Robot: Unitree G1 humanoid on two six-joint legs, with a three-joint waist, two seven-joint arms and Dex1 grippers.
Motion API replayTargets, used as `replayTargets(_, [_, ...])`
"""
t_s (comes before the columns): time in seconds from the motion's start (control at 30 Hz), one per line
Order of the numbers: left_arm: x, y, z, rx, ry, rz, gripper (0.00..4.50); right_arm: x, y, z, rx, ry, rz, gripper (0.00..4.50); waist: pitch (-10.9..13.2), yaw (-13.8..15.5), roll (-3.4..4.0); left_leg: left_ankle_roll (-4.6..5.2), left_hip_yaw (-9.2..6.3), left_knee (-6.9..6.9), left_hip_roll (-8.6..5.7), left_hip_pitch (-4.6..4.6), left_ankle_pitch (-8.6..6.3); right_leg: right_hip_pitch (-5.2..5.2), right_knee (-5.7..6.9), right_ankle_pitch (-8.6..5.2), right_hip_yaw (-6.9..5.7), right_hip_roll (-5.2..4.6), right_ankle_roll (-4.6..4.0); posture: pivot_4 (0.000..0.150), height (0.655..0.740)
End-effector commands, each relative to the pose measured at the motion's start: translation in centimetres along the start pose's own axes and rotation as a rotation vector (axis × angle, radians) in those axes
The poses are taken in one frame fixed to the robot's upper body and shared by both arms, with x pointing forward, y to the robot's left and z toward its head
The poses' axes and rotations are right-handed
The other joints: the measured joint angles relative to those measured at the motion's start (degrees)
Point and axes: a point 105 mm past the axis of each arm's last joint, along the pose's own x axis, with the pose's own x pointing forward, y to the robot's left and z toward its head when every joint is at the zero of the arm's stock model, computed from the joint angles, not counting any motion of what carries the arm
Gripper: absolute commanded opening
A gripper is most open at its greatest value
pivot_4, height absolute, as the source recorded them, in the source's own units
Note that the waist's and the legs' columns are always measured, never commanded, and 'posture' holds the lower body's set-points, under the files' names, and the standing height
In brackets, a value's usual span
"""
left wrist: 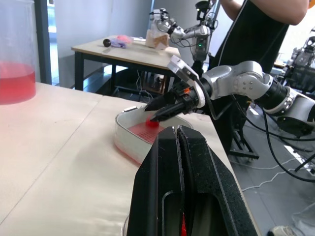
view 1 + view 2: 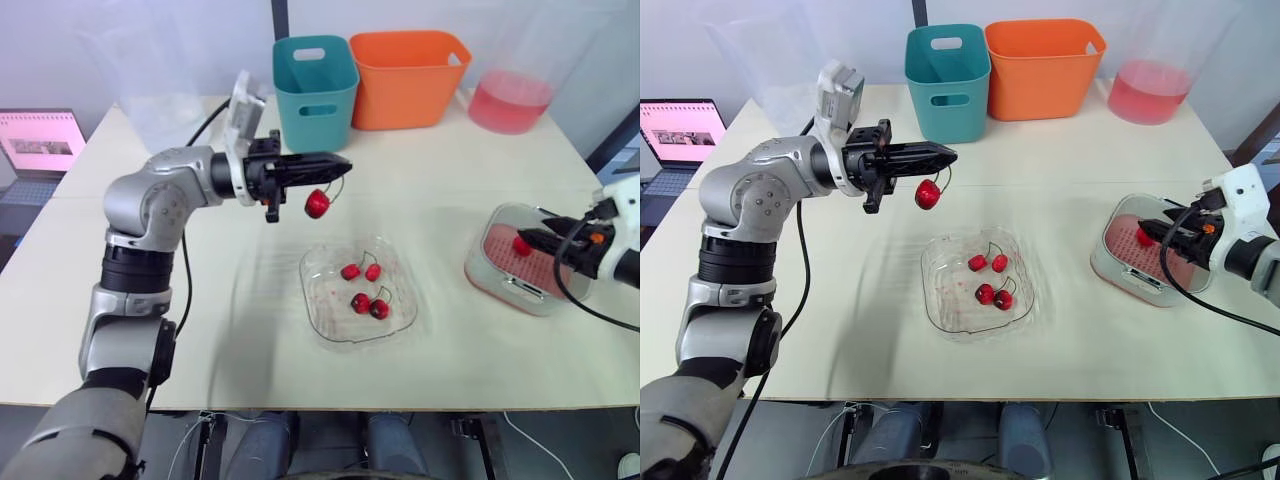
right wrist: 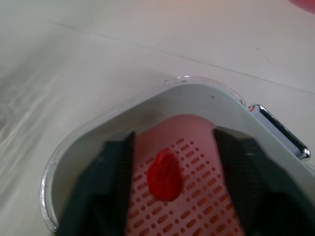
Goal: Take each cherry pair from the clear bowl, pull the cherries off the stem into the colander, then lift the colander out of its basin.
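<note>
My left gripper (image 2: pixel 343 163) hangs above the table behind the clear bowl (image 2: pixel 317 262), shut on a stem from which a single red cherry (image 2: pixel 317 203) dangles. Two cherry pairs (image 2: pixel 361 271) (image 2: pixel 370 304) lie in the bowl. At the right stands the pink colander (image 2: pixel 545 272) inside its clear basin (image 2: pixel 478 272). My right gripper (image 2: pixel 526 240) sits low over the colander, open, its fingers (image 3: pixel 114 162) on either side of a loose cherry (image 3: pixel 164 175) that rests on the colander's holes. In the left wrist view the right gripper (image 1: pixel 155 111) shows over the basin.
A teal bin (image 2: pixel 315 90) and an orange bin (image 2: pixel 408 78) stand at the back, with a tub of pink liquid (image 2: pixel 510 100) at the back right. A laptop (image 2: pixel 40 140) lies off the table's left side. A person (image 1: pixel 261 24) stands beyond the right edge.
</note>
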Motion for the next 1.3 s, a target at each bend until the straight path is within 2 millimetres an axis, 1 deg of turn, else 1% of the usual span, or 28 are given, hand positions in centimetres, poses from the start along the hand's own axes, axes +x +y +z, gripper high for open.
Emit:
replayTargets(0.03, [-0.3,-0.1,1.2,0.049,-0.015,0.009,0.00,-0.6,-0.3,2.5,-0.052,-0.070,-0.007,3.71,0.0,-0.1,0.00,0.00,0.00,0.00,0.00,0.00,0.00,0.00,0.00,0.00,0.01,0.00,0.00,0.150,0.7400])
replayTargets(0.1, [-0.4,0.0,1.3,0.050,-0.021,0.014,0.00,-0.6,0.3,3.7,-0.045,-0.108,0.023,3.71,0.0,-0.2,0.00,0.00,0.00,-0.01,0.03,0.00,0.00,-0.01,0.00,0.00,0.02,0.01,0.00,0.150,0.7400])
replayTargets(0.13, [-0.4,0.0,1.5,0.051,-0.024,0.015,0.00,-0.5,0.9,4.2,-0.041,-0.124,0.054,3.71,0.0,-0.2,0.00,0.00,-0.01,0.00,0.06,0.01,0.00,-0.02,0.00,0.00,0.04,0.02,0.00,0.150,0.7400])
replayTargets(0.17, [-0.4,0.0,1.7,0.051,-0.031,0.013,0.00,-0.4,2.1,4.8,-0.037,-0.144,0.114,3.71,0.0,-0.2,0.00,0.00,-0.01,0.00,0.08,0.01,0.00,-0.02,0.00,0.00,0.04,0.04,0.00,0.150,0.7400])
replayTargets(0.23, [-0.4,-0.1,2.3,0.051,-0.051,0.008,0.00,0.0,5.3,6.2,-0.005,-0.198,0.263,3.71,0.0,-0.2,0.00,0.00,-0.02,-0.01,0.13,0.01,0.00,-0.02,-0.01,0.00,0.04,0.07,0.00,0.150,0.7400])
replayTargets(0.3, [-0.3,-0.3,2.8,0.049,-0.066,-0.002,0.00,0.6,9.2,7.4,0.040,-0.256,0.430,3.71,0.0,-0.4,-0.03,-0.01,-0.02,0.00,0.22,0.01,0.00,-0.02,-0.03,0.00,0.05,0.14,-0.01,0.150,0.7400])
replayTargets(0.33, [-0.2,-0.3,3.0,0.050,-0.070,-0.006,0.00,1.1,11.4,7.9,0.058,-0.274,0.512,3.96,0.0,-0.3,-0.03,-0.01,-0.02,0.00,0.24,0.01,0.00,-0.02,-0.04,0.01,0.05,0.16,-0.02,0.150,0.7400])
replayTargets(0.4, [0.0,-0.3,3.0,0.052,-0.070,-0.008,0.00,1.7,15.1,8.5,0.082,-0.290,0.653,4.48,0.0,-0.2,-0.03,-0.03,-0.03,0.01,0.29,0.01,0.01,-0.02,-0.04,0.02,0.05,0.19,-0.03,0.150,0.7400])
replayTargets(0.43, [0.0,-0.2,3.0,0.051,-0.070,-0.009,0.00,1.9,16.5,8.9,0.101,-0.304,0.712,4.48,0.0,-0.2,-0.03,-0.04,-0.03,0.01,0.28,0.01,0.02,-0.03,-0.04,0.02,0.06,0.19,-0.03,0.150,0.7400])
replayTargets(0.5, [0.2,-0.2,2.9,0.049,-0.070,-0.011,0.00,2.1,18.5,9.9,0.169,-0.344,0.804,4.48,0.0,-0.2,-0.02,-0.22,-0.04,0.01,0.27,0.01,0.12,-0.04,-0.03,0.02,0.07,0.19,-0.03,0.150,0.7400])
replayTargets(0.6, [0.4,-0.2,3.0,0.051,-0.076,-0.012,0.00,2.5,20.9,11.0,0.241,-0.383,0.897,4.48,0.0,0.1,-0.03,-0.27,-0.07,0.00,0.24,-0.03,0.14,-0.08,-0.03,0.03,0.09,0.17,-0.05,0.150,0.7400])
replayTargets(0.77, [0.7,-0.2,3.0,0.056,-0.083,-0.010,0.00,3.3,23.8,12.3,0.310,-0.414,0.972,4.48,0.0,-0.1,-0.04,-0.28,-0.12,0.00,0.22,-0.03,0.15,-0.10,-0.01,0.04,0.11,0.17,-0.05,0.150,0.7400])
replayTargets(0.83, [0.7,-0.2,3.0,0.057,-0.080,-0.011,0.00,3.5,24.5,12.7,0.334,-0.418,0.987,4.48,0.0,-0.4,-0.04,-0.28,-0.12,-0.02,0.22,-0.03,0.15,-0.16,0.03,0.04,0.14,0.18,-0.05,0.150,0.7400])
replayTargets(1.03, [0.8,-0.3,3.0,0.058,-0.079,-0.015,0.00,4.3,25.2,12.9,0.368,-0.419,0.986,4.48,0.0,-0.5,-0.03,-0.29,-0.09,-0.05,0.23,-0.03,0.15,-0.23,0.08,0.04,0.21,0.23,-0.06,0.150,0.7400])
replayTargets(1.17, [0.8,-0.4,2.9,0.057,-0.079,-0.017,0.00,4.8,25.2,12.9,0.376,-0.419,0.977,4.48,0.0,-0.5,-0.03,-0.29,-0.08,-0.05,0.23,-0.03,0.15,-0.23,0.08,0.04,0.22,0.23,-0.06,0.150,0.7400])
replayTargets(1.27, [0.8,-0.4,2.9,0.058,-0.079,-0.018,0.00,4.9,25.1,12.8,0.369,-0.418,0.967,3.68,0.0,-0.5,-0.03,-0.29,-0.08,-0.06,0.23,-0.03,0.15,-0.24,0.08,0.04,0.22,0.23,-0.06,0.150,0.7400])
replayTargets(1.3, [0.8,-0.4,3.0,0.058,-0.080,-0.017,0.00,4.9,25.1,12.8,0.367,-0.417,0.966,3.20,0.0,-0.5,-0.03,-0.29,-0.08,-0.07,0.23,-0.03,0.15,-0.24,0.08,0.04,0.22,0.23,-0.06,0.150,0.7400])
